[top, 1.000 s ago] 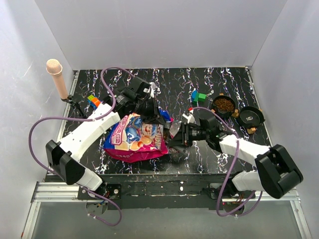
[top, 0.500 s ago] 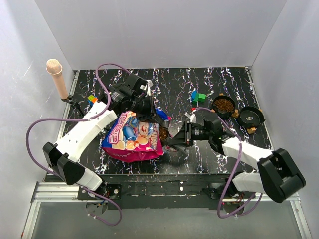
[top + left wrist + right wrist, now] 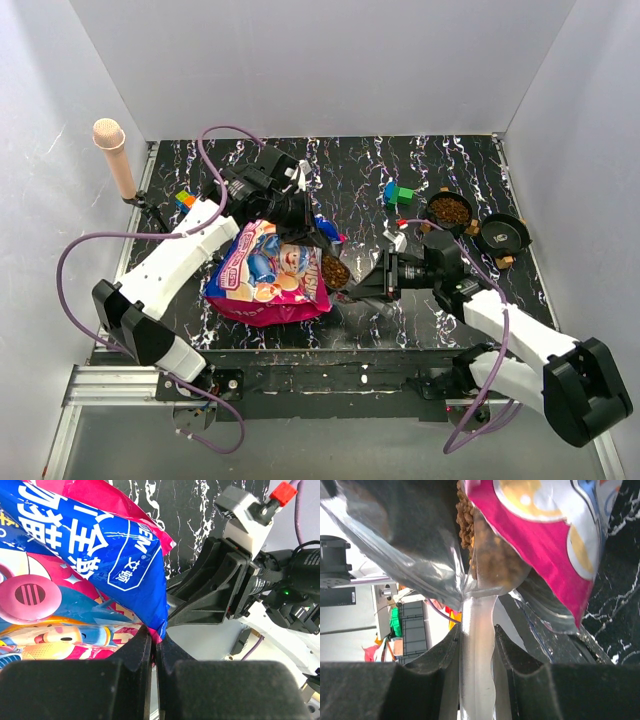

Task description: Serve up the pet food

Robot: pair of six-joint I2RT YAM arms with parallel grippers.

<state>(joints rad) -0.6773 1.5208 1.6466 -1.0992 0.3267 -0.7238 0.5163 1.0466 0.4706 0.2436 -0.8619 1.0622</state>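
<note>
Black marbled table [image 3: 430, 165] carries the pet food bag [image 3: 270, 275] left of centre near the near edge, its corner pinched in the closed left gripper [image 3: 156, 640], while the right gripper [image 3: 477, 630], clamped on a clear scoop [image 3: 478, 605] heaped with kibble [image 3: 335, 271], could spill it if tilted.

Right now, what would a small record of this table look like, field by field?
Bag: glossy magenta-pink pet food bag, lying on the black marbled table, mouth open
Left jaws: shut on the bag's corner
Right jaws: shut on a clear plastic scoop, by its handle
Scoop load: brown kibble pellets, at the bag's mouth
Bowls: small round black bowl holding kibble; its twin beside it looks empty
</note>
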